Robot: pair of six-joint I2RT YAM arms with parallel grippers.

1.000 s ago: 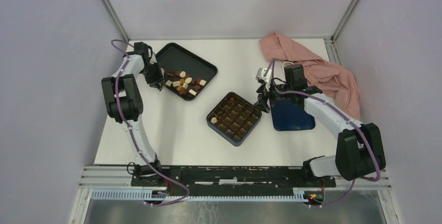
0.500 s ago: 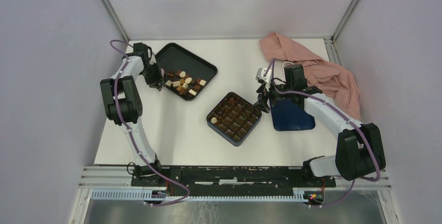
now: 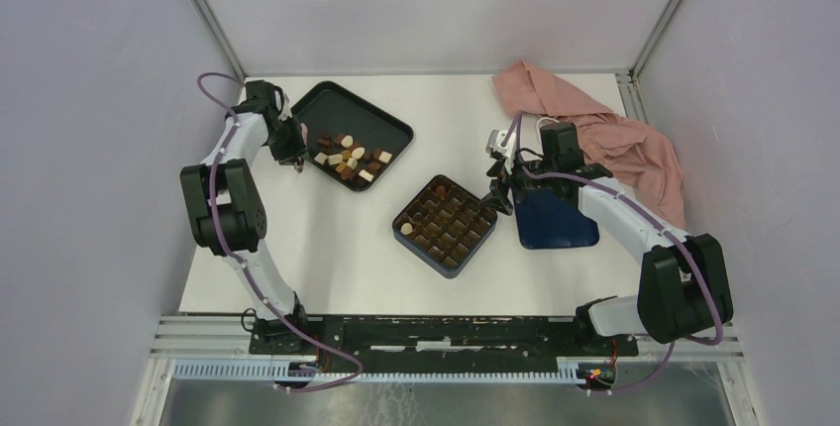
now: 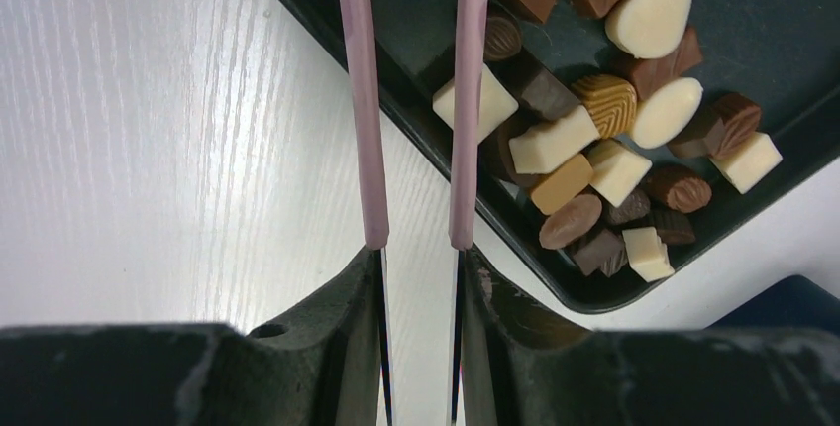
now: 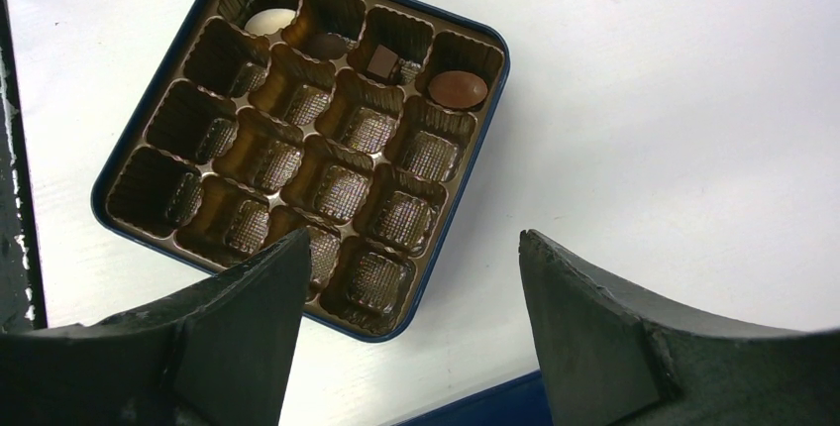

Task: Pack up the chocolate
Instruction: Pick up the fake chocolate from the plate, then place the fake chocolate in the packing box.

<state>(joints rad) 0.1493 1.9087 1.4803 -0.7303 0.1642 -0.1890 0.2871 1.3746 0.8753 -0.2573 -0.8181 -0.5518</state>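
Note:
The chocolate (image 3: 349, 160) lies as a heap of dark, light brown and cream pieces (image 4: 594, 139) in the black tray (image 3: 376, 119). My left gripper (image 3: 294, 156) hovers at the tray's left rim (image 4: 416, 109). It (image 4: 418, 258) is shut on pink-tipped tweezers (image 4: 362, 99), whose prongs run over the rim and out of view at the top. The dark blue grid box (image 3: 416, 201) holds a white oval (image 5: 269, 20), a brown oval (image 5: 457, 89) and a small dark square (image 5: 382, 61). My right gripper (image 3: 498, 193) hangs open and empty (image 5: 414, 238) over the box's right edge.
The box's blue lid (image 3: 555, 218) lies flat right of the box, under the right arm. A pink cloth (image 3: 604, 134) is bunched at the back right. Most compartments of the box (image 5: 342, 193) are bare.
The left arm's elbow has swung outward to the left, and its wrist has risen slightly. The right arm has not moved.

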